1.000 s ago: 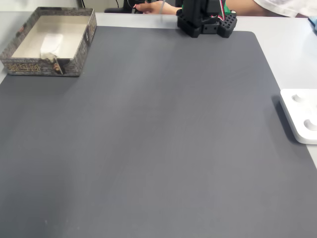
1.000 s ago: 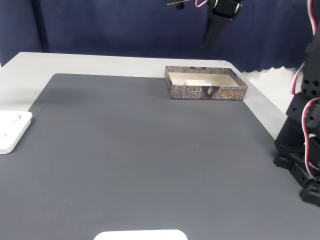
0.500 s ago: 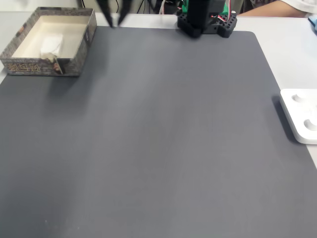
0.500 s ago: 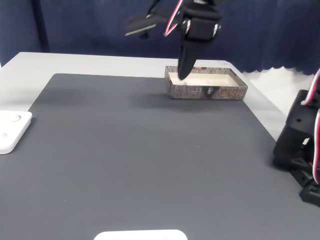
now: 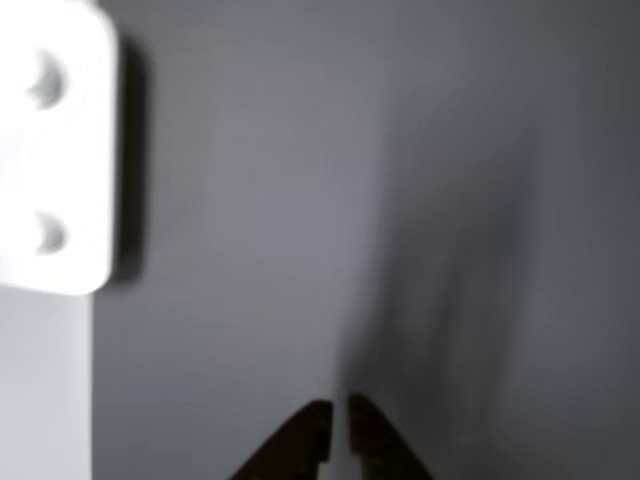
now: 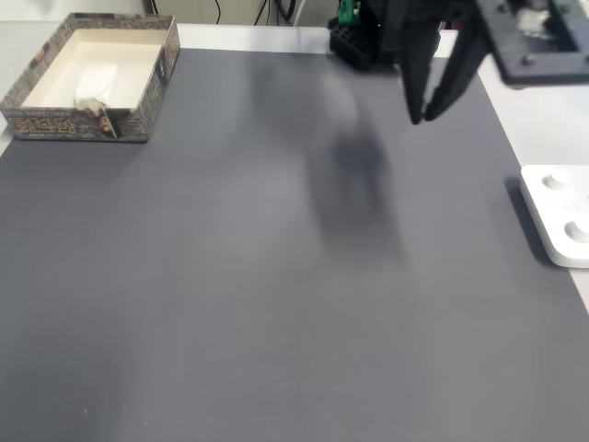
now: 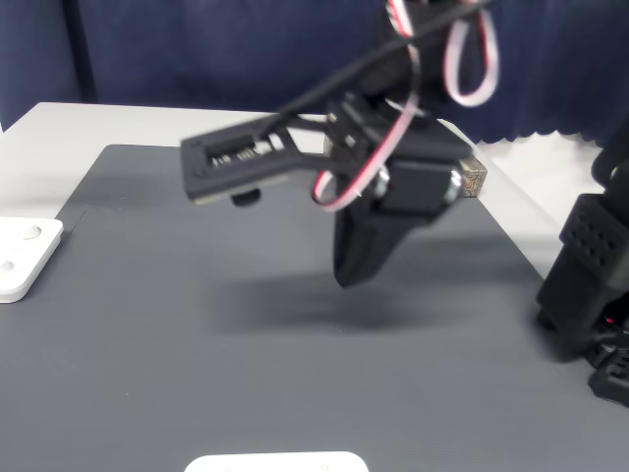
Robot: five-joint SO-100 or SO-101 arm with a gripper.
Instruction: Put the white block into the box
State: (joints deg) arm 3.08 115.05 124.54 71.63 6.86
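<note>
The white block (image 6: 95,81) lies inside the box (image 6: 138,110), which stands at the mat's far left corner in a fixed view. My gripper (image 6: 423,117) hangs over the mat near its far right side, far from the box, its dark fingers meeting at the tips with nothing between them. In a fixed view from the side, the gripper (image 7: 348,276) points down above the mat's middle, and the arm hides most of the box, leaving one corner (image 7: 475,180) showing. The other view shows the fingertips (image 5: 318,432) close together above bare mat.
A flat white plate with round knobs (image 6: 561,216) lies at the mat's right edge, also seen as the plate (image 7: 25,256) and the plate (image 5: 55,150). The dark grey mat (image 6: 258,295) covers the table. The arm's black base (image 7: 590,295) stands at the side. Another white object (image 7: 275,462) sits at the near edge.
The gripper has swung away from beside the box across to the other side of the mat and come lower. The white block stays in the box.
</note>
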